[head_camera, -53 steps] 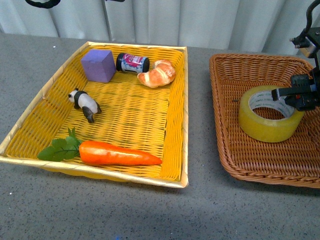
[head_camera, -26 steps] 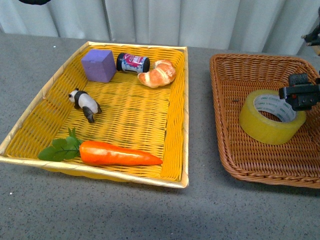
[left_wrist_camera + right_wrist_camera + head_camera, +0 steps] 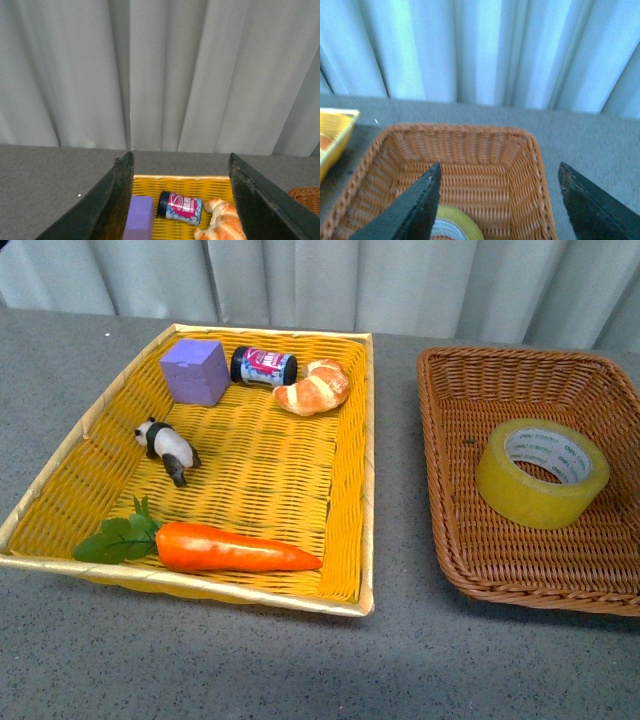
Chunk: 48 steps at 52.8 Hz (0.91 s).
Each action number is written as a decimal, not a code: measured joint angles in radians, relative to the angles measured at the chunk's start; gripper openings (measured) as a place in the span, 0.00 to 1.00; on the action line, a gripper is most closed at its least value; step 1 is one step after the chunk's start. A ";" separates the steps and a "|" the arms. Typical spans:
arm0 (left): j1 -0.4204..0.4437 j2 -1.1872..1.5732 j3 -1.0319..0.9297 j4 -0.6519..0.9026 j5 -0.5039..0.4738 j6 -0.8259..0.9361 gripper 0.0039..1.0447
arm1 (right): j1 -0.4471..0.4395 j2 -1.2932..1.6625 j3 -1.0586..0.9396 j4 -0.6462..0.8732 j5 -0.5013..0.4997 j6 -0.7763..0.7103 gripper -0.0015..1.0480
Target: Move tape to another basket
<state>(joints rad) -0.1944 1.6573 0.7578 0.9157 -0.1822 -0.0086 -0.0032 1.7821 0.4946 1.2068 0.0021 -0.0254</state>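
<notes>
Tape [image 3: 542,473] lies in basket [image 3: 510,353] (right pincer [image 3: 500,170] wide, empty).

The tape [image 3: 542,473] lies flat inside the brown basket [image 3: 452,540], well apart from the yellow tray [image 3: 352,490] with carrot [image 3: 235,548], panda [image 3: 168,448] and croissant [image 3: 313,388].

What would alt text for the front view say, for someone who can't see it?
A roll of yellow tape lies in a brown wicker basket on the right of a grey table. To its left, a yellow woven tray holds a purple cube, a small jar, a croissant, a toy panda and a carrot. No robot arm shows.
</notes>
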 joint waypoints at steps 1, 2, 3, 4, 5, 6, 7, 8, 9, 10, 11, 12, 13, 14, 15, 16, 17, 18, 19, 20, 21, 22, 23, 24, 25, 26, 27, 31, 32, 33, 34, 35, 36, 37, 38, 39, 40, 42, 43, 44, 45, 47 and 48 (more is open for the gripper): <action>0.003 -0.008 -0.014 0.005 0.001 0.000 0.46 | 0.000 -0.009 -0.010 0.015 0.000 0.000 0.57; 0.010 -0.025 -0.042 0.014 0.005 0.000 0.43 | 0.001 -0.029 -0.028 0.035 -0.001 0.003 0.54; 0.016 -0.040 -0.070 0.023 0.009 0.000 0.39 | 0.001 -0.052 -0.045 0.044 0.000 0.004 0.50; 0.024 -0.063 -0.109 0.034 0.018 0.000 0.34 | 0.001 -0.073 -0.060 0.051 0.001 0.005 0.47; 0.029 -0.078 -0.134 0.040 0.022 0.000 0.31 | 0.001 -0.104 -0.083 0.055 0.001 0.006 0.42; 0.035 -0.093 -0.157 0.045 0.027 0.000 0.27 | 0.001 -0.122 -0.098 0.056 0.001 0.007 0.38; 0.040 -0.107 -0.179 0.050 0.029 0.000 0.24 | 0.001 -0.139 -0.113 0.056 0.001 0.008 0.35; 0.045 -0.121 -0.200 0.056 0.032 0.000 0.20 | 0.001 -0.154 -0.128 0.056 0.001 0.008 0.32; 0.051 -0.136 -0.219 0.061 0.035 0.000 0.17 | 0.001 -0.162 -0.135 0.055 0.001 0.008 0.30; 0.053 -0.143 -0.229 0.063 0.037 0.000 0.15 | 0.002 -0.176 -0.150 0.054 0.000 0.008 0.26; 0.058 -0.157 -0.248 0.068 0.040 0.000 0.12 | 0.003 -0.192 -0.163 0.045 0.000 0.008 0.23; 0.062 -0.171 -0.265 0.071 0.044 0.000 0.08 | 0.004 -0.212 -0.172 0.021 -0.001 0.008 0.20; 0.065 -0.184 -0.282 0.074 0.047 0.000 0.05 | 0.004 -0.234 -0.181 -0.004 -0.002 0.008 0.16; 0.068 -0.196 -0.298 0.077 0.053 -0.002 0.03 | 0.004 -0.245 -0.186 -0.013 -0.003 0.008 0.15; 0.069 -0.203 -0.306 0.079 0.054 0.000 0.04 | 0.004 -0.267 -0.196 -0.027 -0.003 0.008 0.11; 0.071 -0.215 -0.321 0.081 0.058 0.001 0.04 | 0.004 -0.288 -0.208 -0.035 -0.002 0.008 0.08; 0.074 -0.228 -0.336 0.083 0.063 0.002 0.04 | 0.004 -0.310 -0.217 -0.039 0.000 0.008 0.04; 0.077 -0.241 -0.352 0.085 0.068 0.002 0.04 | 0.004 -0.330 -0.228 -0.043 0.000 0.008 0.01; 0.078 -0.248 -0.360 0.086 0.072 0.002 0.04 | 0.004 -0.340 -0.233 -0.046 0.000 0.006 0.01; 0.081 -0.262 -0.376 0.087 0.076 0.002 0.04 | 0.003 -0.359 -0.243 -0.050 0.000 0.010 0.01; 0.083 -0.275 -0.391 0.087 0.080 0.002 0.04 | 0.003 -0.378 -0.253 -0.055 0.000 0.011 0.01; 0.085 -0.290 -0.405 0.087 0.082 0.002 0.04 | 0.003 -0.395 -0.264 -0.060 0.001 0.011 0.01; 0.089 -0.304 -0.419 0.087 0.086 0.002 0.04 | 0.003 -0.410 -0.274 -0.065 0.000 0.012 0.01; 0.091 -0.318 -0.433 0.087 0.089 0.002 0.04 | 0.003 -0.419 -0.280 -0.068 0.000 0.012 0.01; 0.093 -0.325 -0.439 0.087 0.089 0.002 0.04 | 0.003 -0.434 -0.290 -0.075 0.000 0.012 0.01; 0.096 -0.339 -0.452 0.087 0.090 0.002 0.04 | 0.003 -0.449 -0.299 -0.082 0.000 0.012 0.01; 0.100 -0.352 -0.464 0.087 0.094 0.002 0.04 | 0.003 -0.464 -0.309 -0.089 0.000 0.012 0.01; 0.111 -0.398 -0.505 0.083 0.102 0.002 0.04 | 0.003 -0.516 -0.340 -0.116 0.000 0.012 0.01; 0.115 -0.412 -0.515 0.080 0.105 0.002 0.04 | 0.003 -0.532 -0.348 -0.124 0.000 0.012 0.01; 0.117 -0.425 -0.526 0.076 0.107 0.002 0.04 | 0.003 -0.547 -0.355 -0.132 0.000 0.012 0.01; 0.121 -0.439 -0.536 0.073 0.107 0.002 0.04 | 0.003 -0.555 -0.358 -0.136 0.000 0.012 0.01; 0.124 -0.452 -0.546 0.068 0.109 0.002 0.04 | 0.003 -0.581 -0.369 -0.150 -0.001 0.012 0.01; 0.126 -0.467 -0.555 0.063 0.110 0.002 0.04 | 0.003 -0.598 -0.375 -0.159 -0.001 0.013 0.01; 0.131 -0.481 -0.565 0.058 0.119 0.002 0.04 | 0.003 -0.615 -0.382 -0.169 -0.001 0.013 0.01; 0.146 -0.495 -0.574 0.052 0.141 0.002 0.04 | 0.003 -0.623 -0.385 -0.174 -0.001 0.013 0.01; 0.151 -0.502 -0.578 0.050 0.153 0.002 0.04 | 0.003 -0.638 -0.391 -0.183 0.000 0.013 0.01; 0.162 -0.516 -0.586 0.043 0.171 0.003 0.04 | 0.003 -0.655 -0.397 -0.194 0.000 0.013 0.01; 0.177 -0.544 -0.602 0.031 0.178 0.003 0.04 | 0.003 -0.687 -0.408 -0.216 0.000 0.013 0.01; 0.182 -0.558 -0.608 0.024 0.179 0.003 0.04 | 0.003 -0.694 -0.411 -0.221 0.000 0.013 0.01; 0.183 -0.563 -0.613 0.021 0.178 0.003 0.04 | 0.003 -0.711 -0.416 -0.232 0.000 0.013 0.01; 0.187 -0.565 -0.622 0.030 0.178 0.003 0.04 | 0.003 -0.727 -0.421 -0.244 0.000 0.013 0.01; 0.191 -0.569 -0.645 0.065 0.177 0.003 0.04 | 0.003 -0.759 -0.429 -0.268 0.000 0.013 0.01; 0.192 -0.576 -0.660 0.066 0.179 0.003 0.04 | 0.003 -0.784 -0.436 -0.285 0.000 0.014 0.01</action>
<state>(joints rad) -0.0029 1.0817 0.0982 0.9813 -0.0032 -0.0055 -0.0002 0.9985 0.0589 0.9215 0.0021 -0.0116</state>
